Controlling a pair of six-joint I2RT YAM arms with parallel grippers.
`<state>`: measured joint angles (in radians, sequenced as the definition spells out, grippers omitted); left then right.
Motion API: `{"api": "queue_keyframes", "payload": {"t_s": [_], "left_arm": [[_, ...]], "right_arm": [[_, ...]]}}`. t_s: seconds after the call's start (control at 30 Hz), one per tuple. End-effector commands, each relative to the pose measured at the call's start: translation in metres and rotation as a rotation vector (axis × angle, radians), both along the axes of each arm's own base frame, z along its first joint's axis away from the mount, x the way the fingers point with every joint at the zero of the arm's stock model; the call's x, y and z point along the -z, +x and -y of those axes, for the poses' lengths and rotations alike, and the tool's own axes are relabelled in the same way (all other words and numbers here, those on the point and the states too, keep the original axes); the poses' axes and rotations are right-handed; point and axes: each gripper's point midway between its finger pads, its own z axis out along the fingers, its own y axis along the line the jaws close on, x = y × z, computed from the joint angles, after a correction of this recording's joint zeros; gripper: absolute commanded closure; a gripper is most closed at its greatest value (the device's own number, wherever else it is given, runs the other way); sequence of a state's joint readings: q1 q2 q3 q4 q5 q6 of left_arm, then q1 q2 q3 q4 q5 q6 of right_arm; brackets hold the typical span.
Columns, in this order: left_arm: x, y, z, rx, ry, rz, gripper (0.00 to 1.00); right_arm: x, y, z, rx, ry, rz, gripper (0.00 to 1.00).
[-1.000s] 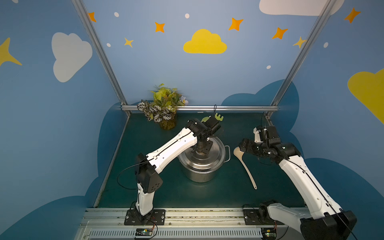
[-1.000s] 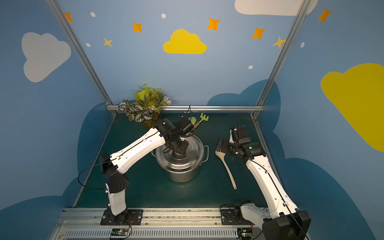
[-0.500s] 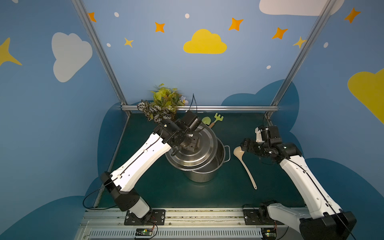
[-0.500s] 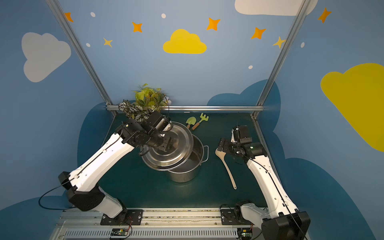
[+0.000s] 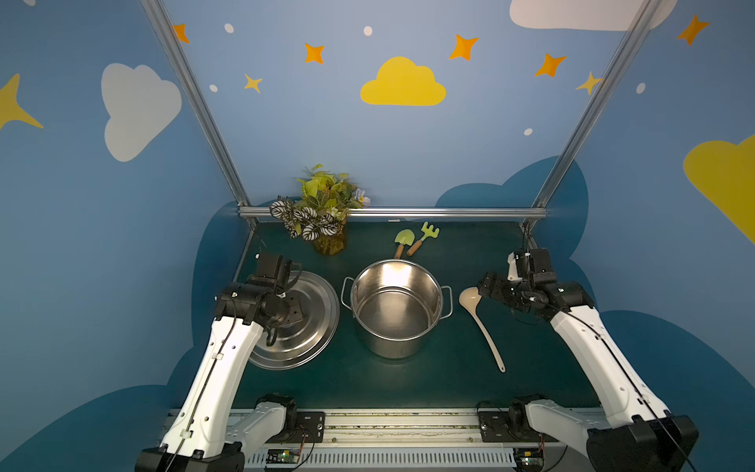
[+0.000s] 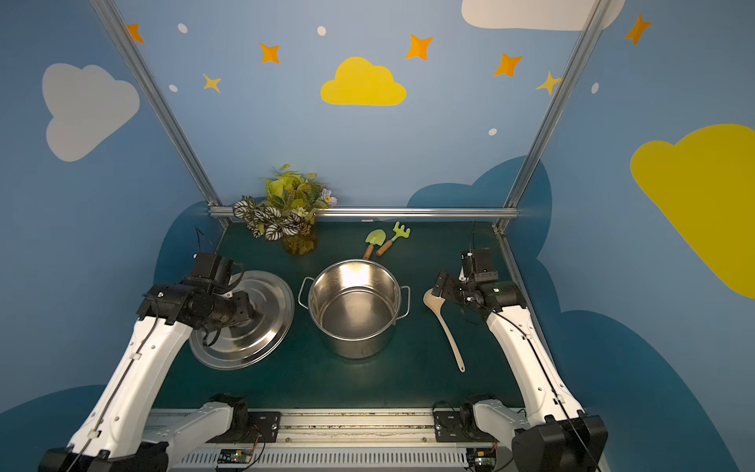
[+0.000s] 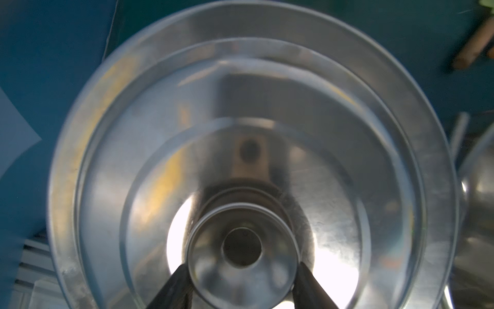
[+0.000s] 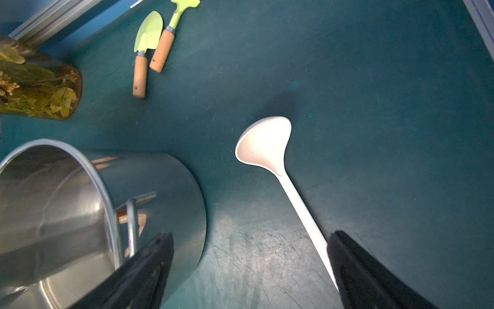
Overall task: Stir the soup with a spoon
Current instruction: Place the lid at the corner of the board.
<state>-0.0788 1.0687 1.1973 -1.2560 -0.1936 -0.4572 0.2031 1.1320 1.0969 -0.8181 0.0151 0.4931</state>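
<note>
The cream spoon (image 5: 482, 327) (image 6: 446, 329) (image 8: 263, 145) lies flat on the green table, right of the open steel pot (image 5: 392, 343) (image 6: 355, 345) (image 8: 160, 187). No soup shows; the pot's inside looks like bare shiny metal. My right gripper (image 5: 488, 286) (image 6: 443, 287) (image 8: 251, 240) hangs open well above the table by the spoon's bowl end, with the handle running past one finger (image 8: 355, 267). My left gripper (image 5: 292, 312) (image 6: 245, 312) (image 7: 242, 270) is shut on the knob of the pot lid (image 5: 314, 327) (image 6: 267, 327) (image 7: 267, 107). It holds the lid low and tilted to the left of the pot.
A plant in a vase (image 5: 327, 212) (image 8: 40, 88) stands at the back left. A small green shovel (image 5: 402, 239) (image 8: 148, 34) and a green rake (image 5: 427, 235) lie behind the pot. A metal rail (image 5: 449, 212) bounds the table's back edge.
My left arm lifted the lid off the pot and swung it left and down beside the pot. The right gripper stayed by the spoon, open.
</note>
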Motion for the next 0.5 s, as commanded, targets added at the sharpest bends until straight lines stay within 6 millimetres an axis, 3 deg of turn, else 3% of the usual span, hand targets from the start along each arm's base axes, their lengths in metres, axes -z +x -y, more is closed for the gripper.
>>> {"api": "queue_keyframes", "payload": {"t_s": [0.0, 0.3, 0.47], "left_arm": [[0.016, 0.018, -0.007, -0.083, -0.074, 0.047, 0.76], [0.081, 0.014, -0.065, -0.357, -0.027, -0.039, 0.75], [0.118, 0.009, -0.088, -0.469, -0.029, -0.106, 0.74]], "right_arm": [[0.0, -0.002, 0.007, 0.037, 0.004, 0.014, 0.04], [0.015, -0.009, 0.018, 0.099, 0.011, -0.011, 0.03], [0.028, -0.012, 0.02, 0.139, 0.031, -0.041, 0.04]]}}
